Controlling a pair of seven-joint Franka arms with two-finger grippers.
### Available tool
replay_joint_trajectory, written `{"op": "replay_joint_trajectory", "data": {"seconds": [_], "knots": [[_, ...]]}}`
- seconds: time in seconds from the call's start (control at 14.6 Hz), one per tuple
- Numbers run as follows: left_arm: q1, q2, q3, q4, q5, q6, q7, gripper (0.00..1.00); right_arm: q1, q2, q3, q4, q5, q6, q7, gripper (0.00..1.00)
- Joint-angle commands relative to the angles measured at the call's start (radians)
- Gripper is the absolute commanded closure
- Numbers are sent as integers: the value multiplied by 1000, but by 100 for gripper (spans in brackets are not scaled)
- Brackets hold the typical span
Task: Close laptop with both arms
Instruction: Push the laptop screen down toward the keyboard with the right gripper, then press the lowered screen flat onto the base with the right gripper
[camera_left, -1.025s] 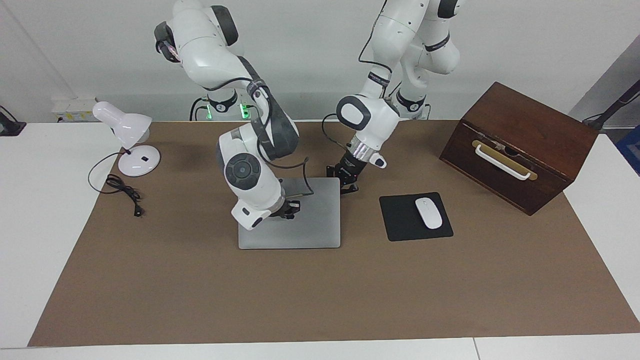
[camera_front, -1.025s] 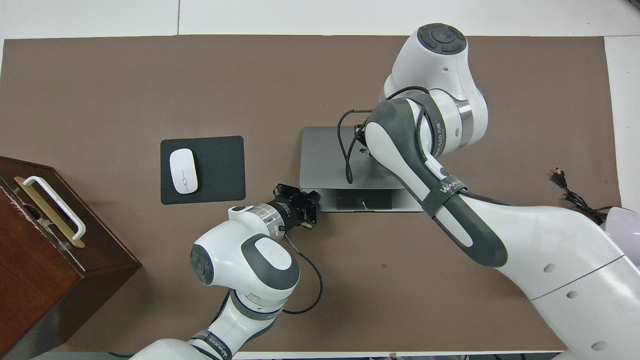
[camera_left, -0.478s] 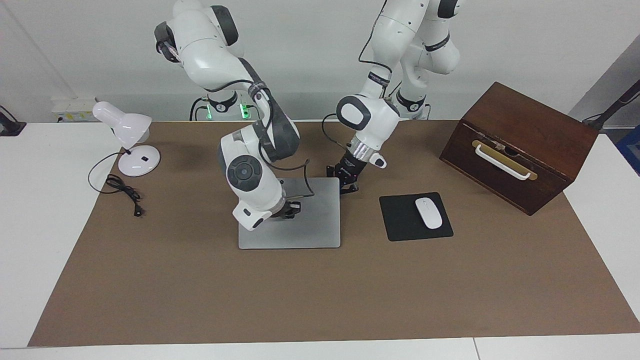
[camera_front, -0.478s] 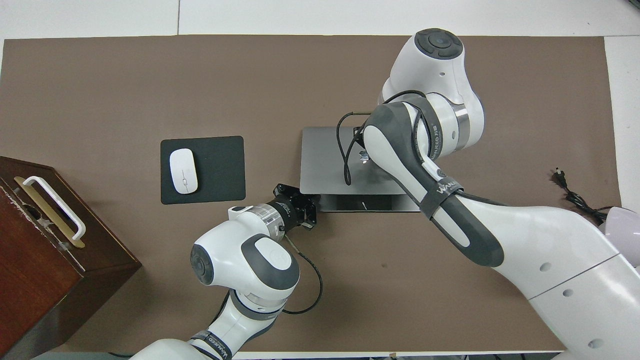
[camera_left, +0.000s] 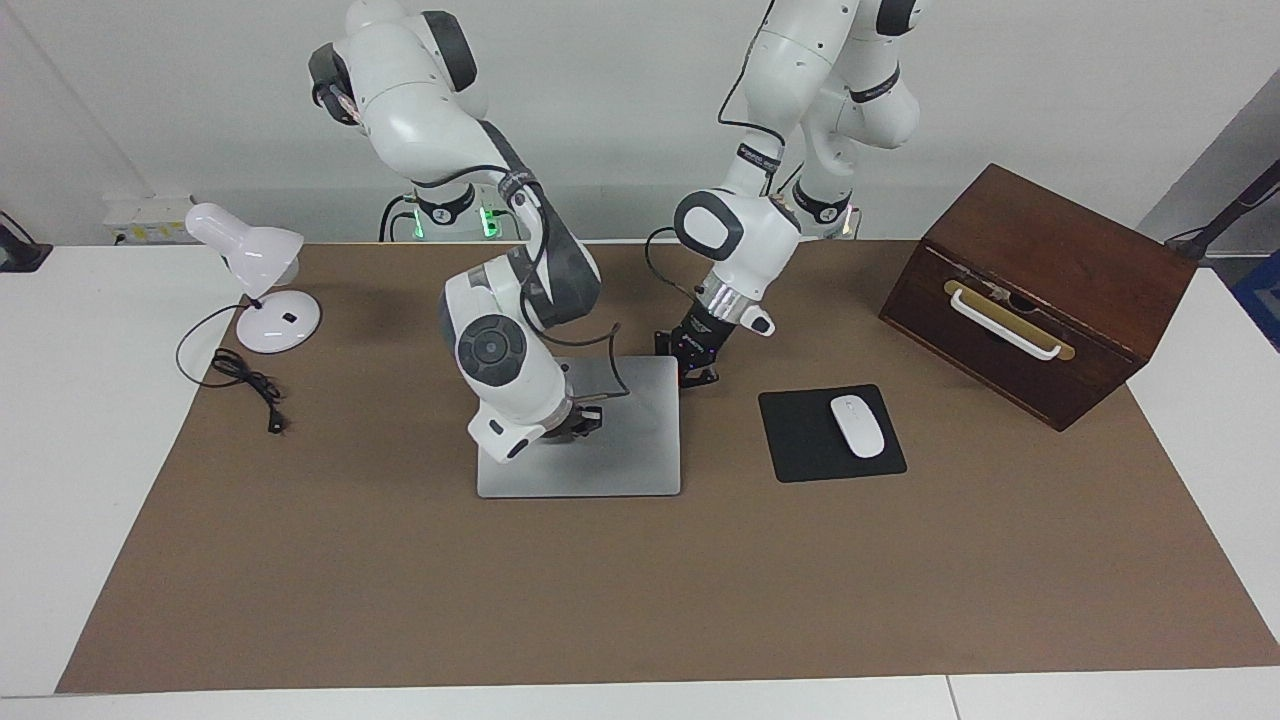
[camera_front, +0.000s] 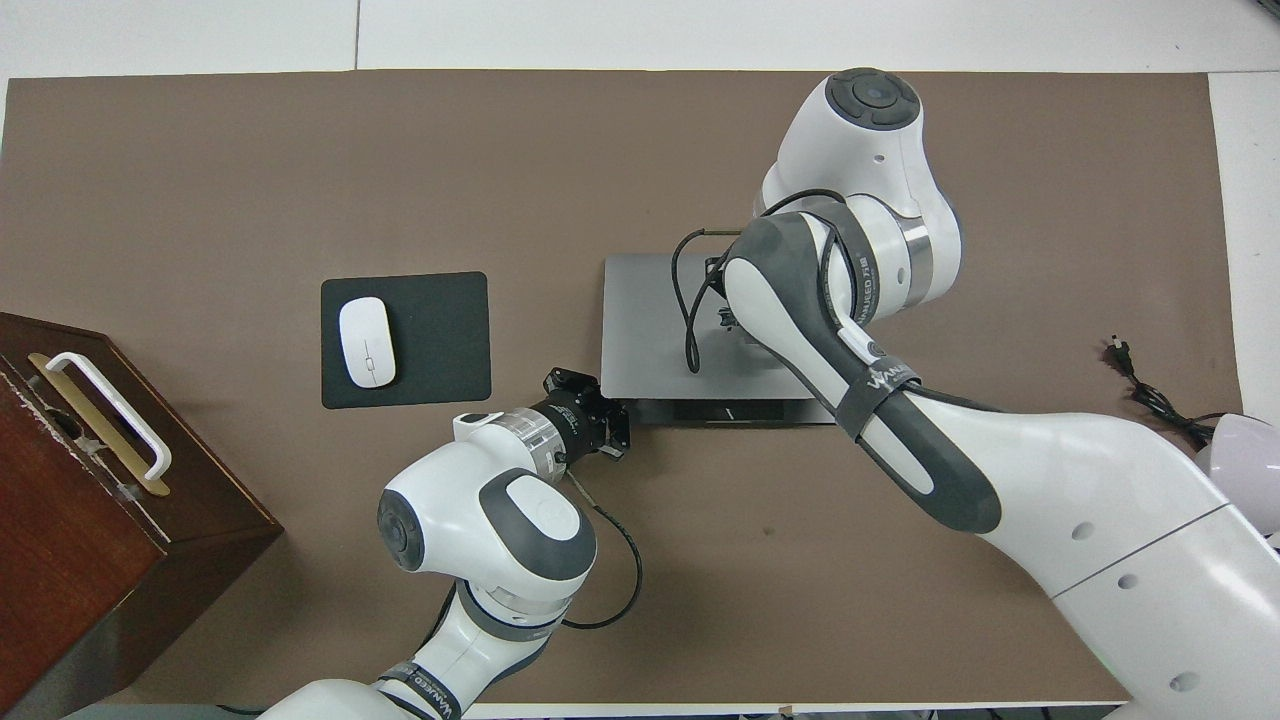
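Observation:
The silver-grey laptop (camera_left: 625, 462) lies on the brown mat, its lid (camera_front: 648, 320) almost flat. Only a thin dark strip of the base (camera_front: 730, 411) shows along the edge nearest the robots. My right gripper (camera_left: 583, 423) is shut and rests on top of the lid near its middle; in the overhead view the right arm's forearm mostly covers it. My left gripper (camera_left: 697, 376) is shut and sits at the laptop's corner nearest the robots, toward the left arm's end of the table, where the overhead view also shows this left gripper (camera_front: 610, 437). Neither gripper holds anything.
A black mouse pad (camera_left: 800, 442) with a white mouse (camera_left: 858, 426) lies beside the laptop, toward the left arm's end. A dark wooden box (camera_left: 1040, 290) with a white handle stands past it. A white desk lamp (camera_left: 255, 262) and its cord (camera_left: 245, 380) are at the right arm's end.
The lid has come down further under my right gripper, and the dark strip of the base has narrowed. My left gripper has hardly moved.

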Motion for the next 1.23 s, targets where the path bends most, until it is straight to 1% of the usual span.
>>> {"op": "replay_joint_trajectory", "data": {"seconds": [0.0, 0.82, 1.16], "knots": [[6, -13, 7, -45, -10, 19, 24, 100, -8, -5, 12, -24, 18, 30, 23, 100], [12, -34, 7, -74, -10, 18, 33, 100, -8, -4, 20, -27, 18, 33, 35, 100], [12, -34, 7, -76, -10, 18, 33, 100, -8, -4, 20, -53, 18, 67, 35, 100]]}}
